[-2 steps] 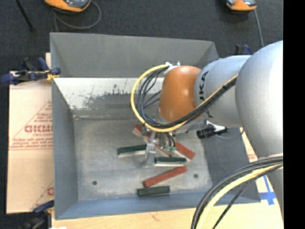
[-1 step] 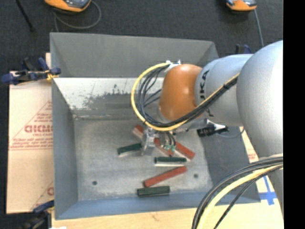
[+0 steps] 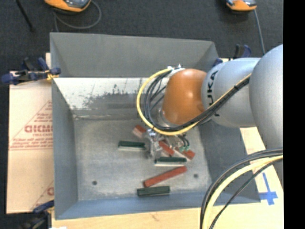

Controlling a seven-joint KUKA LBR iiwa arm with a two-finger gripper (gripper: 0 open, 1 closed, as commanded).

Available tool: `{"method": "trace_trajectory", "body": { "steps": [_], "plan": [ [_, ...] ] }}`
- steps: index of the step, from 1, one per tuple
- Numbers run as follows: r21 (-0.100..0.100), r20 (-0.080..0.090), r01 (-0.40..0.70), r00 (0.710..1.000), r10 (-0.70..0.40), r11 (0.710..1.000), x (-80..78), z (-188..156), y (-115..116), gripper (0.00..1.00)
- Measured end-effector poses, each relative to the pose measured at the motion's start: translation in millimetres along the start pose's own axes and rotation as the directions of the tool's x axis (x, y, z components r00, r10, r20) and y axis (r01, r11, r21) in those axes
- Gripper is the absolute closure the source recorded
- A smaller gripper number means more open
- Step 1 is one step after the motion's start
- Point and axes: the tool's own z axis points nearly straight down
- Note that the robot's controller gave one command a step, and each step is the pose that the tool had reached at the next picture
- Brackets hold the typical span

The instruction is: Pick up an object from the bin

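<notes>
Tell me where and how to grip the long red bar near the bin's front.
Take the red bar probably at mid-length, from straight above, closing across its narrow width: it lies flat and slanted, with bare bin floor along both long sides.

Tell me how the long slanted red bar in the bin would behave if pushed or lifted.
The red bar looks straight and flat, so it is probably stiff and would slide rather than roll. It seems thin, so it is likely light. It lies on the bin floor apart from the dark green bar, so a push at one end would probably spin it.
</notes>
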Motion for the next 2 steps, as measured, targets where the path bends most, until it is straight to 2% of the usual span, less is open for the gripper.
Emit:
{"method": "trace_trajectory", "body": {
  "steps": [1,2],
  "plan": [
    [-0.001,-0.014,0.064,0.998,-0.064,0.998,39.7,1.6,-42.1,1.0],
    [-0.003,-0.012,0.064,0.998,-0.064,0.998,38.3,1.6,-39.9,0.0]
  ]
}}
